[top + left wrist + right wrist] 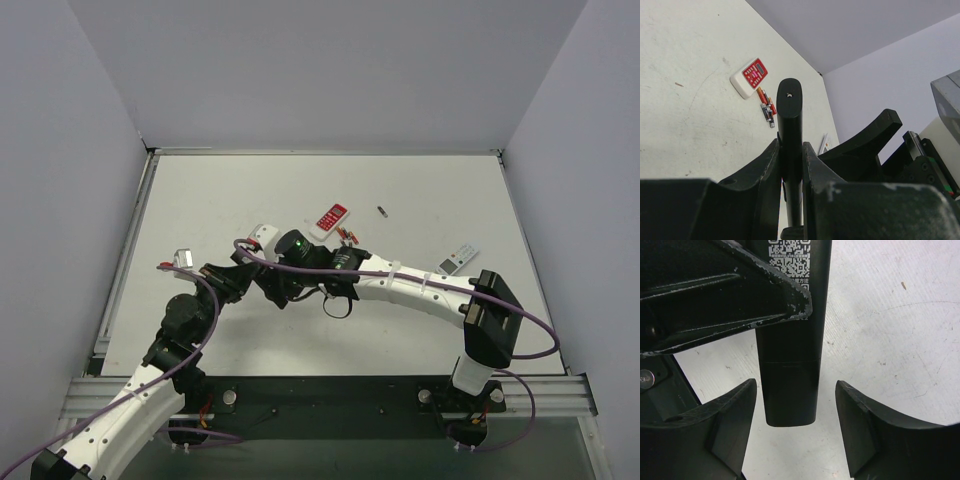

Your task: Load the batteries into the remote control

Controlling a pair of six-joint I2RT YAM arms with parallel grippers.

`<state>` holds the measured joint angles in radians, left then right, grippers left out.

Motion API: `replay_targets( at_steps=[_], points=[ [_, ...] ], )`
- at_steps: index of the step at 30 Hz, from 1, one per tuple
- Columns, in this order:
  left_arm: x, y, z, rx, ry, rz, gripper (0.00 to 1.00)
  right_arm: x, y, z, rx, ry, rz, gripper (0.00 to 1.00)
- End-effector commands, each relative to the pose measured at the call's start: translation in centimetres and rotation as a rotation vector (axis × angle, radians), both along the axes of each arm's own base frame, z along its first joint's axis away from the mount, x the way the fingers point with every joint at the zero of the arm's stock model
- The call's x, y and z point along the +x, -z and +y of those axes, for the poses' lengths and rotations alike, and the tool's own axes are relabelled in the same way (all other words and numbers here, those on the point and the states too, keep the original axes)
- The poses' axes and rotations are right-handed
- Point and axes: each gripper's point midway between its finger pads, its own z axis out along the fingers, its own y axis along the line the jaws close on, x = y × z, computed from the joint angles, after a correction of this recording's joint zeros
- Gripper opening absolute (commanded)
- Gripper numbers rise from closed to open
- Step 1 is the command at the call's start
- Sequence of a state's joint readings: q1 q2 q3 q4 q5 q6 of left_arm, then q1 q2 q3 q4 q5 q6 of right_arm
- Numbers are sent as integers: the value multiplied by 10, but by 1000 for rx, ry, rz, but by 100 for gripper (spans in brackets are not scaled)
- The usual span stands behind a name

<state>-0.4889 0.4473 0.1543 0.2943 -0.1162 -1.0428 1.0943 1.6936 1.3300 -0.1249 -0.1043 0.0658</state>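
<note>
While the left jaws are clamped tight on the remote control (pixel 789 105), pinching its slim black body from both sides and holding it clear of the bench (pixel 220 200), the right jaws stand partly spread around its free end. In the right wrist view their fingers (pixel 735 430) flank that end (pixel 790 390). One finger is just beside the left edge and there is a plain gap on the other side, so nothing is gripped there yet.

The face turned to the right wrist camera carries a printed code label, and a fine seam crosses it below the label. I take that to be the back of the remote, with the battery cover lying between the seam and the tip.

The step in hand looks like opening the compartment; no cell has been loaded. The next move calls for the right jaws to close squarely on the cover section and draw it off along the body, while the left grip holds firm against the pull.

Further out, the batteries (pixel 346 236) lie clustered on the bench just beside the red-and-white remote (pixel 331 216), with one lone battery (pixel 383 211) apart from them. The small white-grey remote (pixel 458 259) sits well off to the right.
</note>
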Motion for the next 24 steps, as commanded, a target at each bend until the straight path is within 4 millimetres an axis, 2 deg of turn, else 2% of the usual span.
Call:
replay_targets(
  at_steps=[1, 6, 14, 17, 22, 24],
  points=[
    [1, -21, 0, -32, -3, -47, 0, 3, -21, 8, 36, 3, -29, 57],
    [1, -24, -1, -34, 3, -54, 0, 2, -17, 8, 27, 1, -25, 51],
    [2, -25, -2, -45, 2, -55, 0, -2, -18, 5, 29, -9, -18, 30],
    [4, -27, 3, -49, -25, -55, 0, -6, -9, -1, 5, -10, -8, 24],
    [11, -33, 16, -45, -107, -56, 0, -11, 13, -23, -72, 2, -3, 17],
    [14, -43, 20, -50, -132, -98, 0, -16, 19, -29, -93, -6, 6, 16]
  ],
)
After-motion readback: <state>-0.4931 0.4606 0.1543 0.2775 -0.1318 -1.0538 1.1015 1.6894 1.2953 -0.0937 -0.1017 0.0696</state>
